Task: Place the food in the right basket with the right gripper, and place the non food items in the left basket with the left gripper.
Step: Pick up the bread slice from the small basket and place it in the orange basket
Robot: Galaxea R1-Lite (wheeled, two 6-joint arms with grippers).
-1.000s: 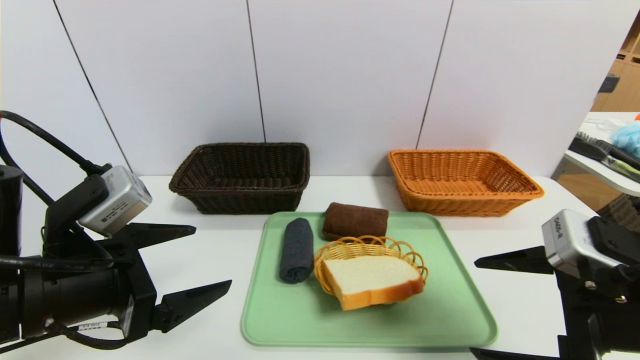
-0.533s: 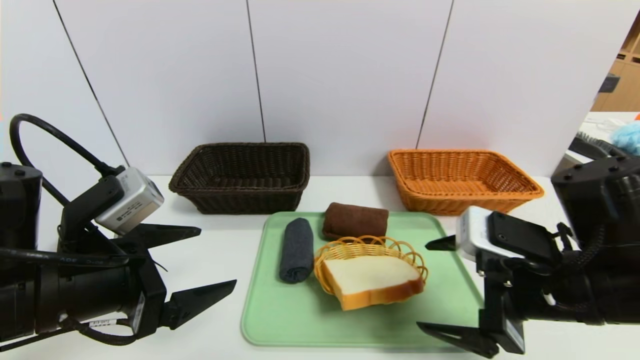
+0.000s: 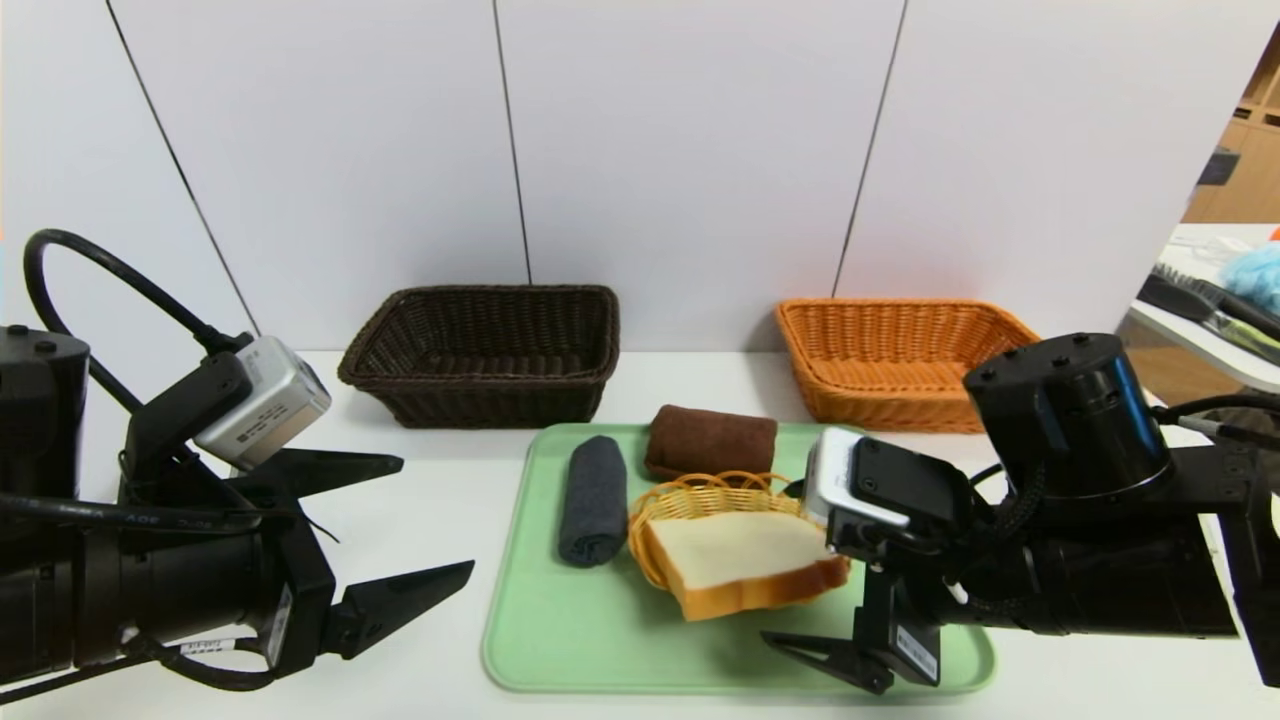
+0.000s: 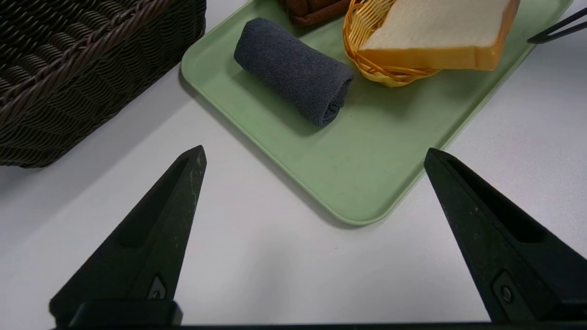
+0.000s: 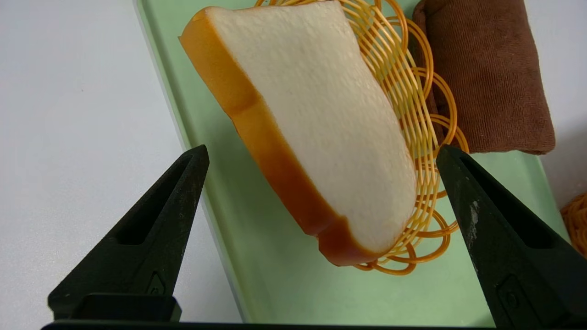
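A slice of bread (image 3: 735,560) lies in a small yellow wire basket (image 3: 700,493) on the green tray (image 3: 600,640). A rolled grey towel (image 3: 593,500) and a folded brown towel (image 3: 712,440) also lie on the tray. The dark brown left basket (image 3: 485,350) and the orange right basket (image 3: 900,360) stand behind it, both empty. My right gripper (image 5: 321,149) is open at the bread's (image 5: 321,114) right end, its fingers straddling the slice without touching it. My left gripper (image 3: 435,515) is open over the table left of the tray, nothing between its fingers.
The white table (image 3: 450,500) ends at a panelled wall just behind the baskets. A side table (image 3: 1220,330) with a brush and blue clutter stands at the far right. In the left wrist view the tray's near corner (image 4: 367,201) lies just ahead of my left gripper (image 4: 314,153).
My right arm has swung in from the right edge over the tray, bringing its open gripper up to the bread. The left arm shifted slightly and stays open.
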